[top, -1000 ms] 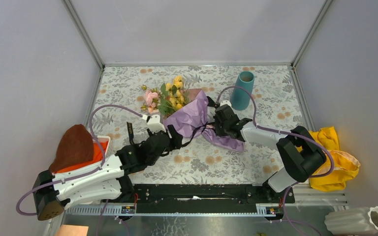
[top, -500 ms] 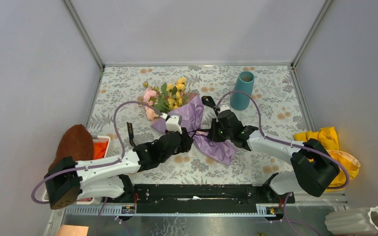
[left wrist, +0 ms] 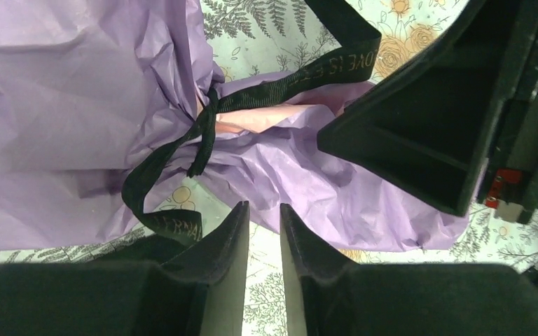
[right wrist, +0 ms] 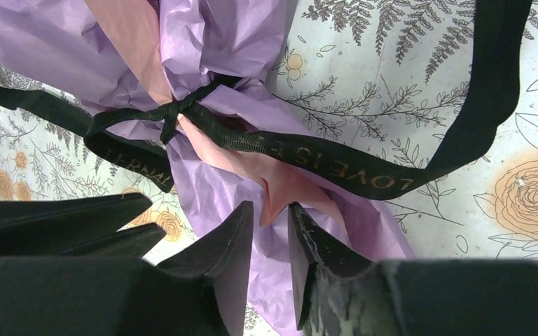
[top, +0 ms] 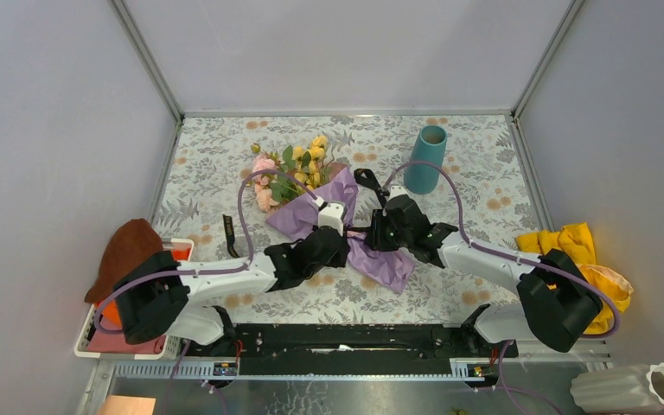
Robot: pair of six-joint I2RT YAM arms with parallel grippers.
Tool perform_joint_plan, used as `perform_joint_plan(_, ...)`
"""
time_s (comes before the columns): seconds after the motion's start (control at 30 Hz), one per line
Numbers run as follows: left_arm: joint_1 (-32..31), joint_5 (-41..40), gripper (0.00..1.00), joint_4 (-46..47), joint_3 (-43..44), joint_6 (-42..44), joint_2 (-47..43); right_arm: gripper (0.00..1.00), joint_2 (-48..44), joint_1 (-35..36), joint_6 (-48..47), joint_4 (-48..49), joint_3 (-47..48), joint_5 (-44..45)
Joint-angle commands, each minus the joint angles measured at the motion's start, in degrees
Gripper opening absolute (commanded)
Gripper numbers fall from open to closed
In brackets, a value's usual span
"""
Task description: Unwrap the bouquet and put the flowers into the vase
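Note:
The bouquet lies flat on the table. Its flowers (top: 290, 173), pink and yellow roses, point to the far left, and the lilac paper (top: 372, 259) fans out toward me. A black ribbon (right wrist: 322, 164) is knotted round the wrap's neck (left wrist: 207, 119). My left gripper (top: 341, 245) (left wrist: 264, 210) hovers at the paper's edge beside a ribbon loop (left wrist: 161, 220); its jaws stand narrowly open with nothing between them. My right gripper (top: 372, 235) (right wrist: 271, 210) faces it across the neck, jaws slightly open over lilac paper and a pink paper tip (right wrist: 280, 196). The teal vase (top: 424, 158) stands upright at the far right.
A yellow cloth (top: 584, 259) lies off the table's right edge. A white ribbed vase (top: 631, 389) lies at the bottom right. A brown cloth (top: 125, 251) covers a white bin (top: 91, 346) at the left. A short black strip (top: 227, 229) lies on the floral tablecloth.
My left arm has reached right to the wrap's tied neck and its jaws have narrowed. The right gripper's jaws have parted slightly. The bouquet has shifted a little.

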Motion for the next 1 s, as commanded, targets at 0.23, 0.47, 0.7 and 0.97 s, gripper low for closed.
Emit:
perform_joint_plan(0.23,2.0,-6.1,0.36,3.1,3.2,2.8,3.8,0.40,-3.4,0.5,0.4,0.8,-1.0,1.9)
perform_joint_plan(0.47,4.9,-6.1,0.40,5.0,2.1,2.4,6.0,0.40,-2.7,0.5,1.1,1.9,-1.5,1.6)
perform_joint_plan(0.7,6.3,-3.3,0.40,8.4,2.3,3.5,8.8,0.40,-2.1,0.5,1.3,2.4,-2.0,1.6)
perform_joint_plan(0.97,6.4,0.3,0.32,10.5,4.2,2.7,12.8,0.40,-1.3,0.5,1.7,3.4,-2.4,1.2)
